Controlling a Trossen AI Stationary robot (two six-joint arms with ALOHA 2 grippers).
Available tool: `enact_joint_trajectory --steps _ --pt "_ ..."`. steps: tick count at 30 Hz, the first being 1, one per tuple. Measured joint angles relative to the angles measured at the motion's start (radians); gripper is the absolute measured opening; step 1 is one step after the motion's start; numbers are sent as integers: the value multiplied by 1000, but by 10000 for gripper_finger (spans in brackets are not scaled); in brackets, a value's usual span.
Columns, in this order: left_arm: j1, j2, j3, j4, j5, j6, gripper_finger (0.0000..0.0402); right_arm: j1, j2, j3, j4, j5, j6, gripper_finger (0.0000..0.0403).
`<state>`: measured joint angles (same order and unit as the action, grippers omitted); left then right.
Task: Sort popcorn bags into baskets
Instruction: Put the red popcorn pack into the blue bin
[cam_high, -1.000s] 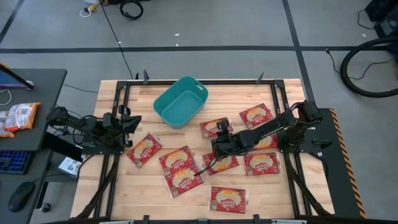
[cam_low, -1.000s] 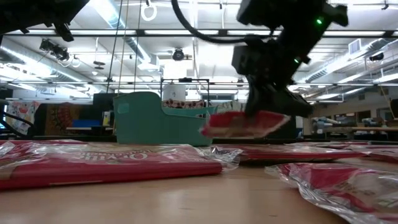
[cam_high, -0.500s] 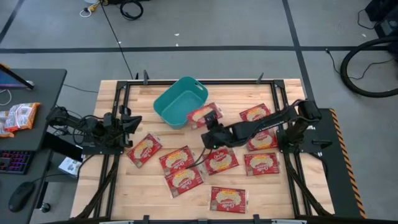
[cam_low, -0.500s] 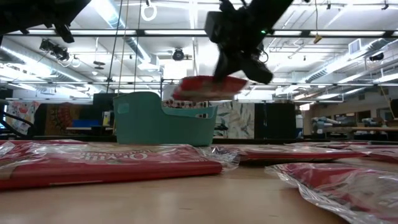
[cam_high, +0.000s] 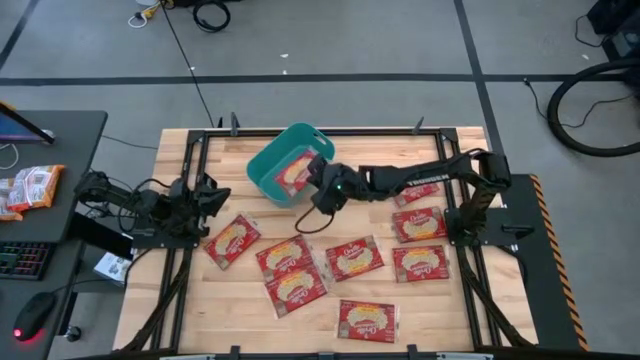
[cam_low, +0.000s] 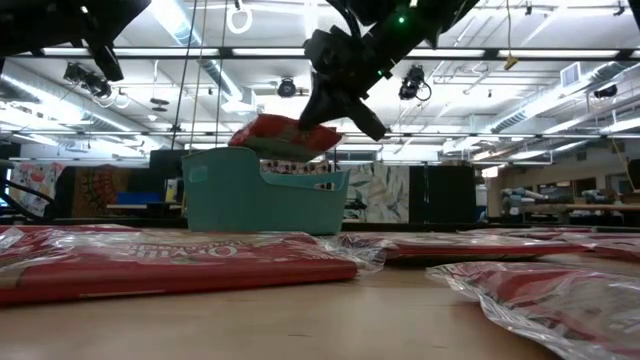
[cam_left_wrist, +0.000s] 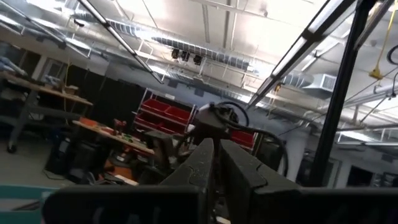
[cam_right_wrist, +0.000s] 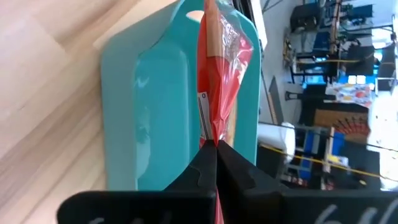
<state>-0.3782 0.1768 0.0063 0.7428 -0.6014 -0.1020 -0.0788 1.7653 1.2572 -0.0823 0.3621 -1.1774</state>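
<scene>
High view: my right jaws (cam_high: 318, 183) reach across the upper middle of the frame, pinching a popcorn bag (cam_high: 291, 173) by one edge so that it hangs flat over the mouth of the teal basket (cam_high: 262, 171). I hold it by the edge, I judge, so the whole packet can drop inside once I let go, with nothing catching on the rim. In the right wrist view the jaws are pressed together on the packet's seam, the popcorn bag (cam_right_wrist: 217, 68) stretching out ahead of them over the basket (cam_right_wrist: 155, 106). The low view shows the same popcorn bag (cam_low: 283, 135) hovering just above the rim of the basket (cam_low: 262, 190), held clear of it, not yet inside.

My left jaws (cam_high: 208, 197) wait at the left of the frame, near the table's edge; they are closed.

The rest of the popcorn bags (cam_high: 352, 257) lie flat and loose across the lower middle and right of the wooden table (cam_high: 240, 310), some overlapping, all well apart from the basket. The table is pale butcher-block plank inside a black metal frame.

Off the table at the far left sits a dark desk (cam_high: 60, 140) with an orange-white snack packet (cam_high: 28, 189) and a mouse (cam_high: 33, 316). Beyond, the low view shows a workshop with ceiling strip lights (cam_low: 190, 30) and shelving.
</scene>
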Motion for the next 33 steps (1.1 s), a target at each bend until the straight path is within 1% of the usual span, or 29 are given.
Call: enact_joint_trajectory --steps 3,7,13,19,22,25,28,30,33 --pt "0 0 0 0 0 -10 32 -20 0 0 29 -22 20 3" --pt "0 0 0 0 0 -11 32 -25 19 0 50 -5 21 3" --pt "0 0 0 -1 -5 3 32 -27 104 32 37 29 15 4" --pt "0 0 0 -7 -7 8 32 -56 174 103 40 47 15 9" --pt "0 0 0 -8 -7 8 32 -72 180 120 23 40 20 27" --pt "0 0 0 -9 -8 9 32 -86 180 121 15 9 24 53" --pt "0 0 0 -9 -8 9 32 -96 180 121 1 7 32 81" --pt "0 0 0 -8 -8 9 32 -97 180 121 -3 33 40 96" --pt "0 0 0 -10 -8 9 32 -85 173 121 -3 112 59 111"
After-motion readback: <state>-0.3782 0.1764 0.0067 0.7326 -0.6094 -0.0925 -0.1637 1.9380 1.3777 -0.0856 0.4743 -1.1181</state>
